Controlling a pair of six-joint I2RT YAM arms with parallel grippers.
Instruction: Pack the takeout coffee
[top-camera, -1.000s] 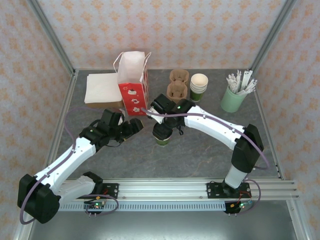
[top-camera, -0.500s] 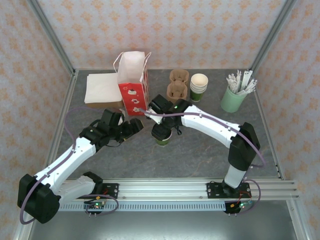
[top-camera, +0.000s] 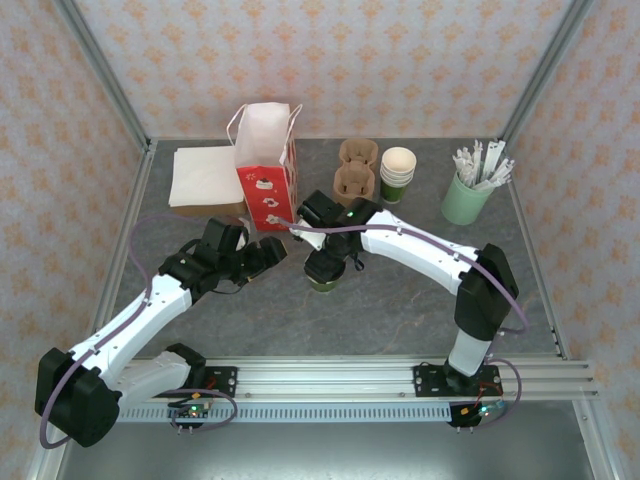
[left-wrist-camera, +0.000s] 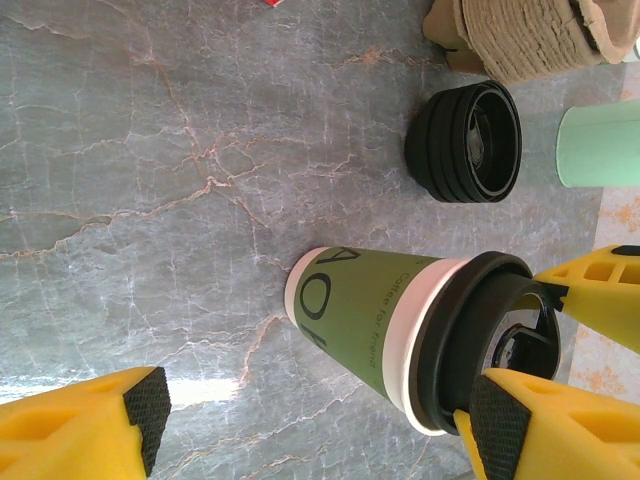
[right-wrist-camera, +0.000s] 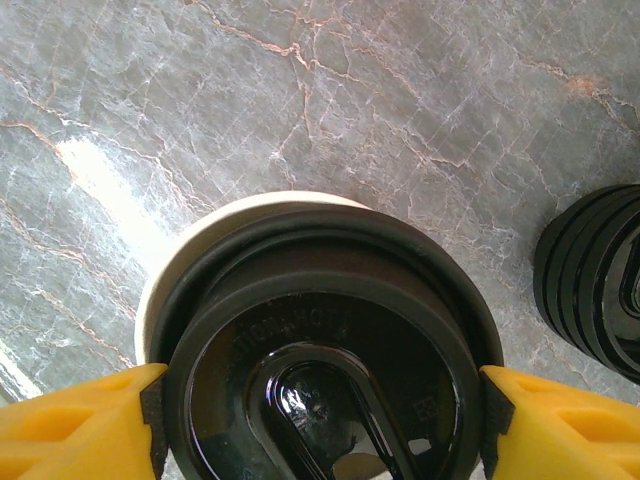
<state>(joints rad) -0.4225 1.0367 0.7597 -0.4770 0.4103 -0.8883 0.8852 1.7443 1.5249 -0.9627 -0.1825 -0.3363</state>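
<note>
Grey marbled table (top-camera: 400, 300) inside patterned walls. The coffee cup (left-wrist-camera: 370, 310) stands upright near the middle, base on the stone, long axis vertical, black lid facing up into the right wrist camera.

The right gripper (right-wrist-camera: 320, 420) sits directly over it. Its fingers (right-wrist-camera: 80, 425) bracket the lid, and the pads press its rim on both sides, so the spread is wide and the grip is on the cup.

The left gripper (top-camera: 268, 255) is just left of the cup and apart from it, jaws wide with nothing in them.

A stack of black lids (left-wrist-camera: 465, 142) sits near the cup. A red paper bag (top-camera: 268, 180) stands open-topped behind and to the left, with white napkins (top-camera: 207, 178) beside it. Further back are brown cup carriers (top-camera: 355, 170), lidless cups (top-camera: 397, 172) and a pale green holder (top-camera: 468, 198) of white sticks.
</note>
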